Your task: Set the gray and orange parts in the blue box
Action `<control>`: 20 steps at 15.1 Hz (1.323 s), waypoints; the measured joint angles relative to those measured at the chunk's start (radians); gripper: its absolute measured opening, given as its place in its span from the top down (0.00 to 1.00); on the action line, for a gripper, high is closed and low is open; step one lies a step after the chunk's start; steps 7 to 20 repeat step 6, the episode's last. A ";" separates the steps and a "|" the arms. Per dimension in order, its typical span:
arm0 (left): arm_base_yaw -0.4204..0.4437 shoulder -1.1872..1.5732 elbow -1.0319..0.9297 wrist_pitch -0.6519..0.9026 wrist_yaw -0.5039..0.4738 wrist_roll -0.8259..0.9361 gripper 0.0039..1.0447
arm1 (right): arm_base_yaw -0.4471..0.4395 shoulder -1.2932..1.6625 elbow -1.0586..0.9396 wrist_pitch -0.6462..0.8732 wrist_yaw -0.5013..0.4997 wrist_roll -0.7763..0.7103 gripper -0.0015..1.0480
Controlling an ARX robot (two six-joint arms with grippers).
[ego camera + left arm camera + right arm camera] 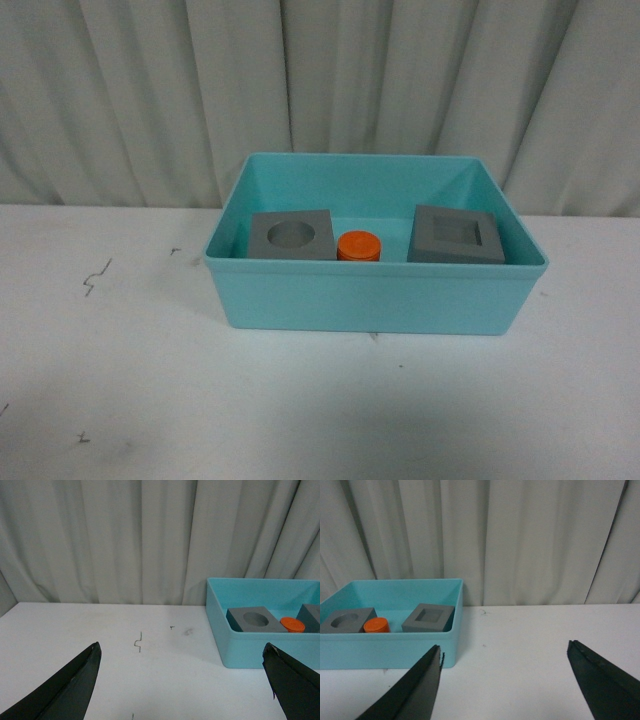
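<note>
Our left gripper [182,680] and right gripper [505,672] both hang with jaws spread wide and nothing between them, each over bare white table [120,400] on its own side of the blue box [370,295] and well apart from it. Inside the box we see the gray cube with the round recess [291,236], the orange cylinder [359,245] just beside it, and the gray cube with the square recess [456,236] toward the other side, so we judge the placing complete. What remains, as we read it, is to keep both arms clear of the rim and avoid nudging the box while settling to rest.
</note>
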 joint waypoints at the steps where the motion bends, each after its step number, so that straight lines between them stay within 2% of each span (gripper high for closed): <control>1: 0.000 0.000 0.000 0.000 0.000 0.000 0.06 | 0.000 0.000 0.000 0.000 0.000 0.000 0.19; 2: 0.000 0.000 0.000 0.000 0.000 0.000 0.06 | 0.000 0.000 0.000 0.000 0.000 0.000 0.08; 3: 0.000 0.000 0.000 0.000 0.000 0.000 0.06 | 0.000 0.000 0.000 0.000 0.000 0.000 0.06; 20: 0.000 0.000 0.000 0.000 0.000 0.000 0.06 | 0.000 0.000 0.000 0.000 0.000 0.000 0.06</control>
